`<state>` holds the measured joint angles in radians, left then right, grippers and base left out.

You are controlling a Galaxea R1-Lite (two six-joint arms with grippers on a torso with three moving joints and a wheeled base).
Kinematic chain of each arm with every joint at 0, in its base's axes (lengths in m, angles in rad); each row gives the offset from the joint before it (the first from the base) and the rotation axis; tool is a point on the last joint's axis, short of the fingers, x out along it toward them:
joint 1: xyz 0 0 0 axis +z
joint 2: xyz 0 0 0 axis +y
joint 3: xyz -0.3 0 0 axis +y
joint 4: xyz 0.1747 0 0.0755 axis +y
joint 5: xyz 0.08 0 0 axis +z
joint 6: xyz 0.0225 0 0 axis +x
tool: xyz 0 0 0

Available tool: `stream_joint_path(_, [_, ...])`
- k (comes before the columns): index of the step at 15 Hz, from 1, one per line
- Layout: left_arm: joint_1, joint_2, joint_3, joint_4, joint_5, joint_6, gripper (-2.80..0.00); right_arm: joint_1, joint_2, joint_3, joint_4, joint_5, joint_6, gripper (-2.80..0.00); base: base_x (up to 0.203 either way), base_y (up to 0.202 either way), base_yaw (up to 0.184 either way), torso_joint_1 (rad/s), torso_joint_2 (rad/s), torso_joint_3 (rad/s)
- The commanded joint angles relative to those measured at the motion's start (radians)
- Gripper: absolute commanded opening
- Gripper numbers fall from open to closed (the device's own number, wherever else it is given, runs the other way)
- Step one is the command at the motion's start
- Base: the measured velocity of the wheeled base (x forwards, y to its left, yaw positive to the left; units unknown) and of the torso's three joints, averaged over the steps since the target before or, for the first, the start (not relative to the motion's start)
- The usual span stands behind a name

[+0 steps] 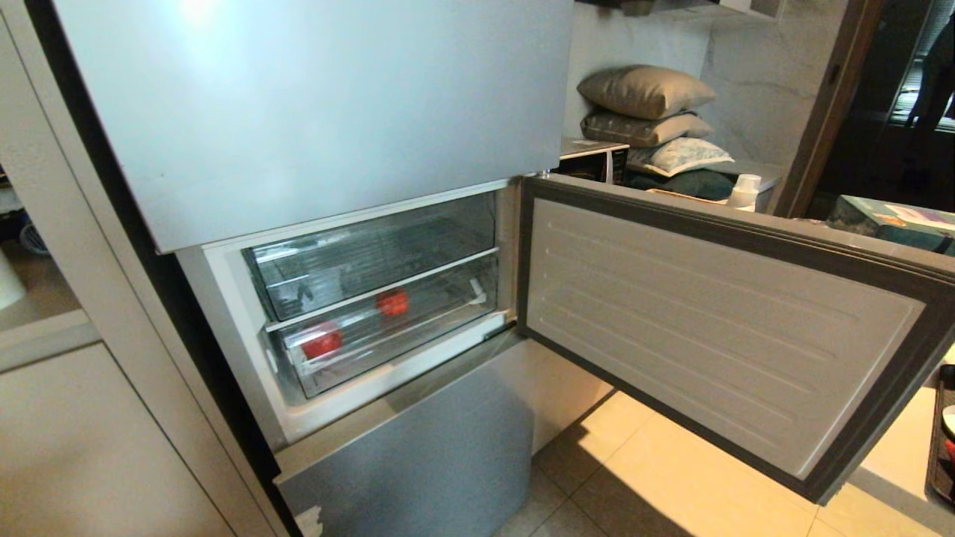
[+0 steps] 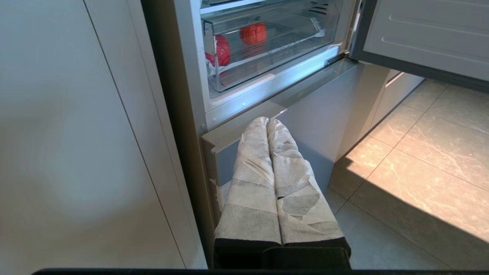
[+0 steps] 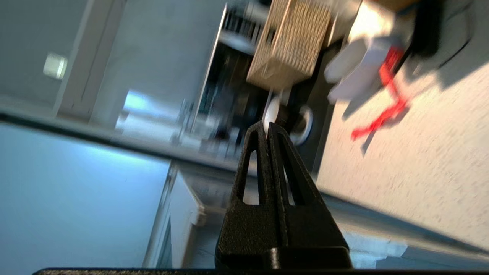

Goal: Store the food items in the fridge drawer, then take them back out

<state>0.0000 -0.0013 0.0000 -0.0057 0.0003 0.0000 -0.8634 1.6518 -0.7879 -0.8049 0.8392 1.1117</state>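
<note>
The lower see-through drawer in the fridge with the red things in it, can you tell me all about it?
The fridge drawer is a wide, shallow box of clear plastic with a ribbed floor. It sits pushed into the open fridge compartment, under a second clear drawer. Two red food items lie inside, apart from each other: one near the front on the left, the other further back. Nothing else touches it; no end effector is near.

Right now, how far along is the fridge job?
Storing looks done: both red food items sit inside the lower clear drawer, which is pushed in, with the fridge door open. Nothing is in hand: the left gripper and right gripper are shut and empty, away from the drawer. Left: pulling it open and taking both out.
</note>
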Motion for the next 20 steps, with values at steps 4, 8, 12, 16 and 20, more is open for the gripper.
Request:
stream_joint_path(4, [0.0,0.0,0.002,0.0,0.001,0.0,-2.8,0.047,0.09,-0.005,0.001,0.099,0.006,-2.8,0.0,0.0,0.0,0.0,0.0,0.0])
stream_joint_path(8, [0.0,0.0,0.002,0.0,0.001,0.0,-2.8,0.074,0.041,0.039,0.013,0.176,0.005,-2.8,0.0,0.0,0.0,0.0,0.0,0.0])
stream_joint_path(12, [0.001,0.0,0.002,0.0,0.0,0.0,-2.8,0.11,-0.03,0.113,0.016,0.182,0.004,-2.8,0.0,0.0,0.0,0.0,0.0,0.0])
stream_joint_path(16, [0.0,0.0,0.002,0.0,0.001,0.0,-2.8,0.099,-0.172,0.137,0.02,0.183,0.018,-2.8,0.0,0.0,0.0,0.0,0.0,0.0])
stream_joint_path(20, [0.0,0.0,0.002,0.0,0.001,0.0,-2.8,0.035,-0.245,-0.076,0.019,0.16,0.171,-2.8,0.0,0.0,0.0,0.0,0.0,0.0])
